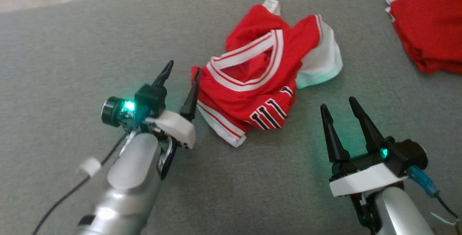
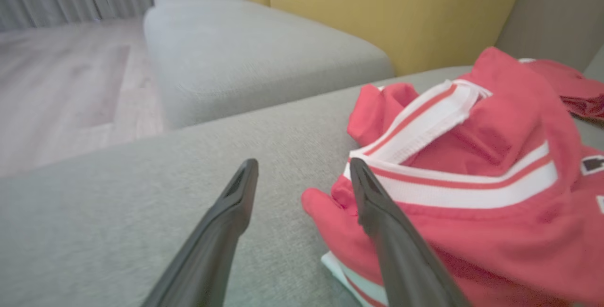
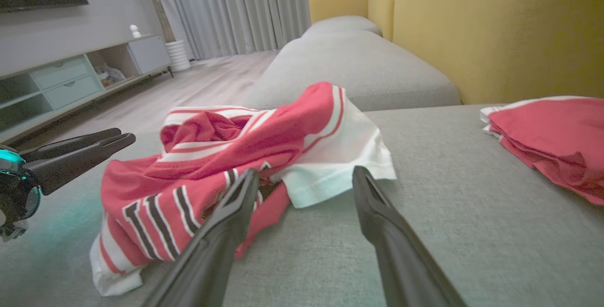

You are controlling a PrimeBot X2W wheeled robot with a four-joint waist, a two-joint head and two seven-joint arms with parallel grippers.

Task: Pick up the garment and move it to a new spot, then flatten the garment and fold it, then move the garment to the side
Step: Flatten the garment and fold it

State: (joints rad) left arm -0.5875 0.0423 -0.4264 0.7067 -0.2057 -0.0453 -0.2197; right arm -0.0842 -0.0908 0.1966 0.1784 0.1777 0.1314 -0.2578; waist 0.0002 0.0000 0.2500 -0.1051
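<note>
Red jersey (image 1: 252,79): crumpled mid grey sofa cushion (image 1: 72,47)
Left gripper (image 1: 183,67): fingers spread, empty, at jersey's left edge
Right gripper (image 1: 337,103): fingers spread, empty, near-right of jersey
Folded red garment (image 1: 429,29): far right, well apart

We record the garment (image 1: 252,83) as red, with white bands carrying thin red stripes, black-and-white block lettering and a white panel. Folded pile (image 1: 429,29): red, white edge. Seat cushion (image 1: 72,47): plain grey. Backrest (image 3: 495,29): mustard yellow. Curtains (image 3: 264,5): pale grey. On the left gripper (image 1: 183,67) and right gripper (image 1: 338,103) we note black fingers (image 1: 364,121), green glow
</note>
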